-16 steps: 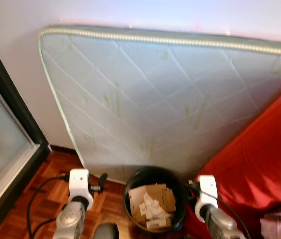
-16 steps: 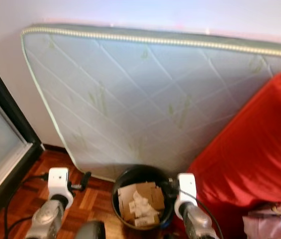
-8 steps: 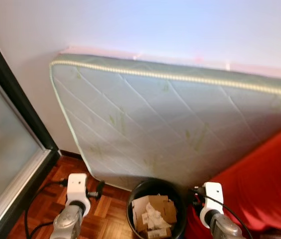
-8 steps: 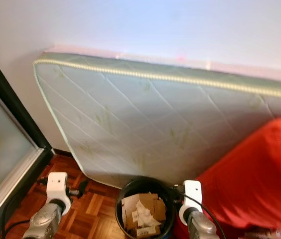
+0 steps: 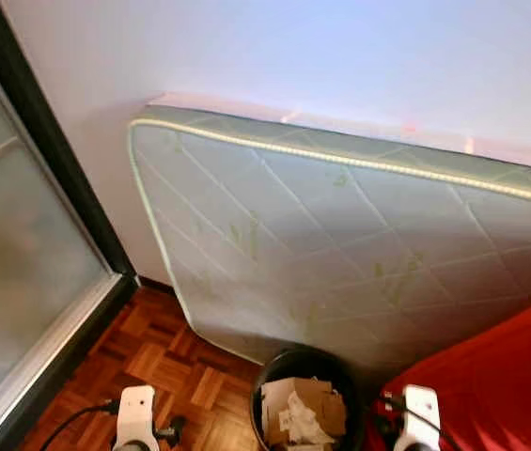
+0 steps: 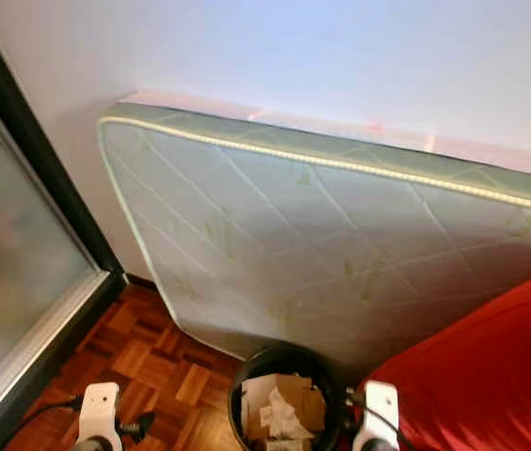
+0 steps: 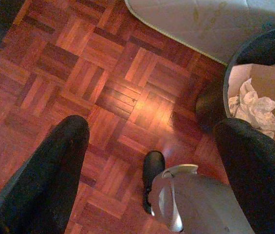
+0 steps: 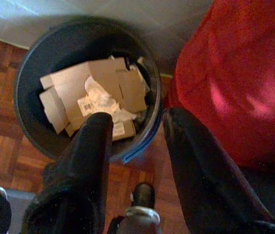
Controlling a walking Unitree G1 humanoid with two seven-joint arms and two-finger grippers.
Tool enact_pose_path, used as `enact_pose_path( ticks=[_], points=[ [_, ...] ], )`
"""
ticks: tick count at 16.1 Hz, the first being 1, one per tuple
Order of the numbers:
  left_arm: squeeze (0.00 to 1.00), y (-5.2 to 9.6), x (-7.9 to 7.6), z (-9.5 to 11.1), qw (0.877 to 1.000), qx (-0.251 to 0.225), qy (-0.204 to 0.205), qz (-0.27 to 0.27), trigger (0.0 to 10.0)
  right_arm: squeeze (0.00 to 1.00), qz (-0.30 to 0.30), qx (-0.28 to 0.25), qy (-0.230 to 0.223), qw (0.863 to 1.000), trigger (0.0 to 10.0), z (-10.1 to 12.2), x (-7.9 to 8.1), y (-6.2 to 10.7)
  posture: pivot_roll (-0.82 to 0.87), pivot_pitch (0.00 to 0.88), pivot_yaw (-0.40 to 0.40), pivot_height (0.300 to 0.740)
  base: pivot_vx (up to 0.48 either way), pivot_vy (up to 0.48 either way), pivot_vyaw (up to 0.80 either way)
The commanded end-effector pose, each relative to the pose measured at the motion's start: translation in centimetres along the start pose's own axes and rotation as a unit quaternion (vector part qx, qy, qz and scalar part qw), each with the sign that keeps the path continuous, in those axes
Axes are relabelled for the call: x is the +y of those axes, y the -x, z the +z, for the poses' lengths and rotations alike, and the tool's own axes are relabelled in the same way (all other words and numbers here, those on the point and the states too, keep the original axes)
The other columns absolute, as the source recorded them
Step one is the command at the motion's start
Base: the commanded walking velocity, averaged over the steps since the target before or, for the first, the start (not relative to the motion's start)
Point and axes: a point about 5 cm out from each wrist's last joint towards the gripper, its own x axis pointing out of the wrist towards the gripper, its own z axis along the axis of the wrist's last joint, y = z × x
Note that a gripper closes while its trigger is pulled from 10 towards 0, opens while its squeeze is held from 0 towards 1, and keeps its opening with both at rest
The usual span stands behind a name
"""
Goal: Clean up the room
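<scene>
both hands spread: right hand (image 8: 135, 141) above bin (image 8: 35, 68) (cardboard-filled).

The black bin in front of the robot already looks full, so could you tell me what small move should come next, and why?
Probably turn away to look for more clutter. Both grippers are open and empty: the left gripper hangs over bare parquet floor, the right gripper over the black bin, which already holds cardboard pieces and crumpled paper. Nothing loose lies directly under the left gripper.

Quilted mattress (image 5: 340, 254) with green leaf print, propped on edge against a pale wall (image 5: 321, 56). Red fabric (image 6: 491, 376) draped at lower right, overlapping it. Parquet floor (image 7: 79, 73) below. Frosted glass door (image 5: 11, 272), dark-framed, at left.
</scene>
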Motion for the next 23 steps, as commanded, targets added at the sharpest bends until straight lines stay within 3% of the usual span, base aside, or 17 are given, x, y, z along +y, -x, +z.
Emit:
enact_pose_path(
  ticks=[1, 4, 9, 23],
  points=[
    [0.0, 0.0, -0.1, 0.1, 1.0, -0.001, -0.002, 0.0, 10.0, 0.0, -0.011, 0.019, -0.006, 1.0, 10.0, -1.1, -0.4, 0.3, 0.03, 0.0, 0.002, 0.74, 0.0, 0.0, 0.0],
    [0.0, -0.1, -0.2, 0.1, 1.0, 0.005, -0.005, 0.003, 10.0, 0.0, -0.022, 0.021, -0.01, 0.999, 10.0, -1.6, -0.7, 0.5, 0.02, 0.0, -0.003, 0.74, 0.0, 0.0, 0.0],
    [0.0, 0.0, -0.3, -0.3, 1.0, 0.014, -0.015, 0.009, 10.0, 0.0, -0.008, 0.004, -0.005, 1.0, 10.0, -0.3, 0.1, 0.0, 0.0, 0.0, -0.003, 0.74, 0.0, 0.0, 0.0],
    [0.0, 0.5, -0.1, -1.8, 0.999, 0.03, -0.024, 0.005, 10.0, 0.0, 0.02, 0.033, 0.02, 0.999, 10.0, -2.0, 1.5, 0.2, 0.02, 0.0, 0.017, 0.74, 0.0, 0.0, 0.0]
  ],
)
